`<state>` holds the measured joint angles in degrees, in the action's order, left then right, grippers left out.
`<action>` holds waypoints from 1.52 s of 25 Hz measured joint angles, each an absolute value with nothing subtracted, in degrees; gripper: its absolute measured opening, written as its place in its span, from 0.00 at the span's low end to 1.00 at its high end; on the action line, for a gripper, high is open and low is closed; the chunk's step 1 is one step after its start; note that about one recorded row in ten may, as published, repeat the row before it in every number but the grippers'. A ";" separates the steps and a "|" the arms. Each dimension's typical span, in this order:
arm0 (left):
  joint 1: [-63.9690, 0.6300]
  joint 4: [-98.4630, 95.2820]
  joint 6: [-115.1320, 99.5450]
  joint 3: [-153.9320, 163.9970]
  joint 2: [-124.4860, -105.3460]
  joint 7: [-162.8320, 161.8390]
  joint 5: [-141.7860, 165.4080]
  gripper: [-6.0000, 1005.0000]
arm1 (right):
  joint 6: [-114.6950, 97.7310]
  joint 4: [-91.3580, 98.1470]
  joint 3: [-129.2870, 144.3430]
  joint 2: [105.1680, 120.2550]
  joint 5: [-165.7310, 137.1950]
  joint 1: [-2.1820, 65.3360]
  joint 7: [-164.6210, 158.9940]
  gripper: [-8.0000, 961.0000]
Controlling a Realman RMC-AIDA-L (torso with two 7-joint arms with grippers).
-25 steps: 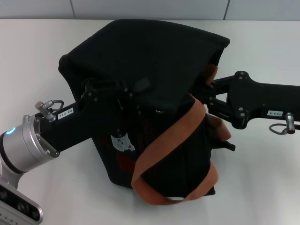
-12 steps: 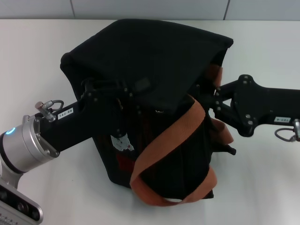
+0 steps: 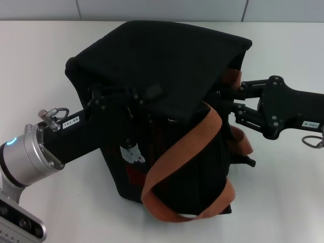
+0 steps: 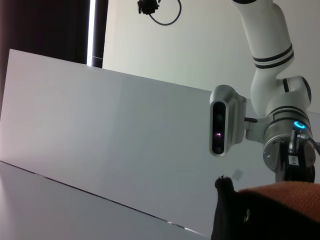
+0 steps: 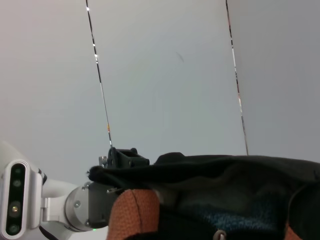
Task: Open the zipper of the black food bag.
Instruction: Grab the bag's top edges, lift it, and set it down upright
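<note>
The black food bag (image 3: 167, 101) sits in the middle of the white table (image 3: 40, 66). It is a big boxy bag made of black cloth. Its top is pushed up into a hump and leans toward the far side. One orange-brown strap hangs down its near side in a long loop. On the front there is a small white picture (image 3: 132, 153) with some red under it. A small shiny metal bit (image 3: 172, 120) shows near the middle of the bag, just under the edge of the hump. The zipper line is black on black and is hard to pick out in the head view. In the right wrist view the bag (image 5: 225, 195) shows a dark edge with an orange strap below it, and a small silver piece (image 5: 218, 234) sits low down there.

The left arm (image 3: 55, 139) comes in from the near left side and lies low along the table. The left gripper (image 3: 119, 98) is at the middle of the bag, up by its top edge. Its fingers are lost against the black cloth, so I cannot tell how they are set.

The right arm (image 3: 288, 109) reaches in from the right side. The right gripper (image 3: 230, 101) is at the right end of the bag, by the top of a strap. Its fingers are nearly closed.
</note>
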<state>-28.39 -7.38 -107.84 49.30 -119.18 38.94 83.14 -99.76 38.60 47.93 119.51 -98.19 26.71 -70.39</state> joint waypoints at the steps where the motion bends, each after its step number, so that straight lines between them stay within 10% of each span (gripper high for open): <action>1: -28.39 -7.38 -107.84 49.30 -119.18 38.94 83.14 0.09 | -99.47 38.57 48.11 119.54 -98.18 26.77 -70.37 0.13; 11: -28.48 -7.38 -107.83 49.30 -119.18 38.94 83.15 0.09 | -98.91 38.50 51.57 119.68 -97.99 27.16 -68.62 0.55; 38: -28.73 -7.38 -108.55 49.93 -119.18 38.93 83.20 0.09 | -92.95 35.74 56.50 119.61 -90.17 25.94 -59.68 0.46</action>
